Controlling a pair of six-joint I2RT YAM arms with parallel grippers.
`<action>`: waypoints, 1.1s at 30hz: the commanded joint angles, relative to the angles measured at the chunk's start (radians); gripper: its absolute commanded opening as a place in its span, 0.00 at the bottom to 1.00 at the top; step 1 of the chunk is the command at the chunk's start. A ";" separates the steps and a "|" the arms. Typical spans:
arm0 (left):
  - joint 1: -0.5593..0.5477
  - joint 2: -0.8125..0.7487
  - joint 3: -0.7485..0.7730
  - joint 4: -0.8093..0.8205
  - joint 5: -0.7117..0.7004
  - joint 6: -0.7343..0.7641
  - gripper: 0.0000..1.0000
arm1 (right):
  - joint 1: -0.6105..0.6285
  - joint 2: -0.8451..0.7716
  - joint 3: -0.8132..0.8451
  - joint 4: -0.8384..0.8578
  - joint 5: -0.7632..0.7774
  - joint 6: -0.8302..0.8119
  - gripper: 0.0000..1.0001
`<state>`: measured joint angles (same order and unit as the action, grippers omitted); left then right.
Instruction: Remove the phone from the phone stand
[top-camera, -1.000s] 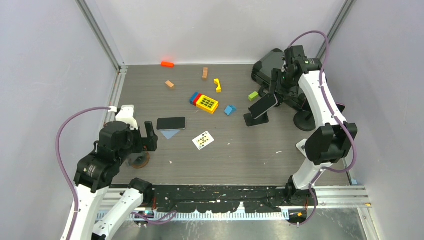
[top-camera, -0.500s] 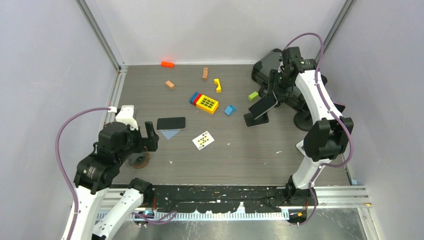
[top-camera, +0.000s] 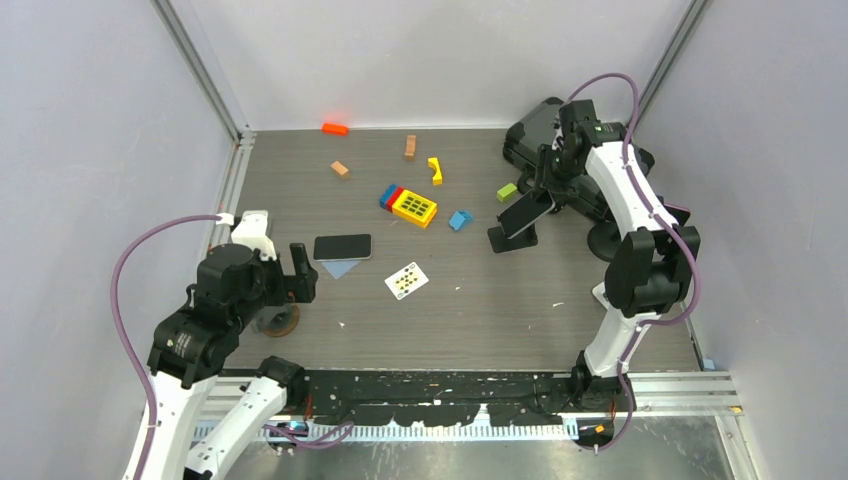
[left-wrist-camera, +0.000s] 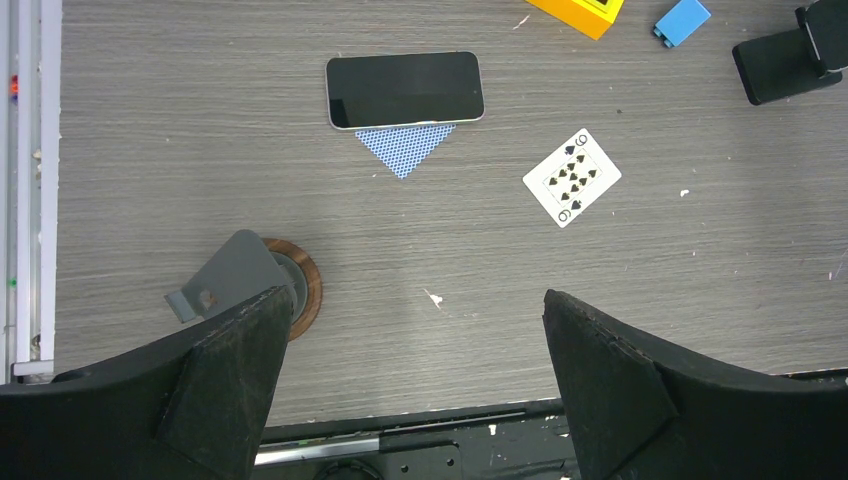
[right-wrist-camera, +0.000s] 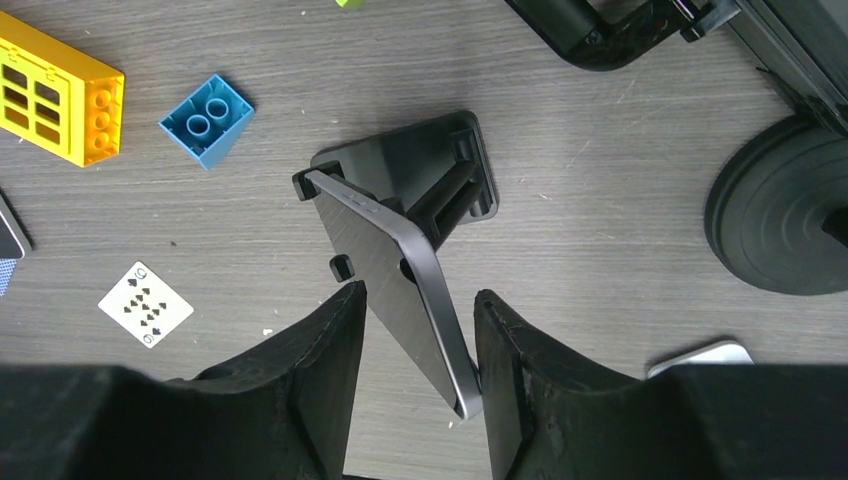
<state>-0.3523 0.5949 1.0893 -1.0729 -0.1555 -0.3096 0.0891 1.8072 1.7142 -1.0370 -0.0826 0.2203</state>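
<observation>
The phone (top-camera: 525, 212) is a dark slab leaning tilted on the black phone stand (top-camera: 510, 238) at the right of the table. In the right wrist view the phone (right-wrist-camera: 390, 250) rests with its lower edge in the stand's (right-wrist-camera: 410, 160) lip. My right gripper (right-wrist-camera: 420, 294) straddles the phone's upper end, jaws partly narrowed. The right finger (right-wrist-camera: 500, 340) touches the phone's edge and the left finger sits just beside its face. My left gripper (left-wrist-camera: 415, 300) is open wide and empty above the near left of the table.
A second phone (left-wrist-camera: 404, 89) lies flat on a blue card, with a playing card (left-wrist-camera: 571, 177) near it. A wooden round stand (left-wrist-camera: 300, 290) sits by my left gripper. Toy blocks (top-camera: 414, 207) lie mid-table. A black round base (right-wrist-camera: 780, 215) and black gear (top-camera: 535, 135) stand right of the stand.
My right arm has shifted a little left and brought its gripper over the phone's upper end. The phone has stayed on the stand. The left arm has not moved.
</observation>
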 joint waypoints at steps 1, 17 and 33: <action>-0.002 0.003 -0.002 0.048 0.016 0.011 1.00 | -0.005 -0.027 -0.020 0.055 -0.038 0.010 0.48; -0.002 0.006 -0.002 0.048 0.013 0.010 1.00 | -0.006 -0.070 -0.025 0.058 -0.039 0.005 0.28; -0.002 0.008 -0.006 0.051 0.011 0.007 1.00 | -0.006 -0.205 0.060 0.075 -0.114 0.009 0.00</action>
<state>-0.3523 0.5968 1.0893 -1.0702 -0.1555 -0.3084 0.0875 1.6836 1.6936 -0.9936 -0.1562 0.2298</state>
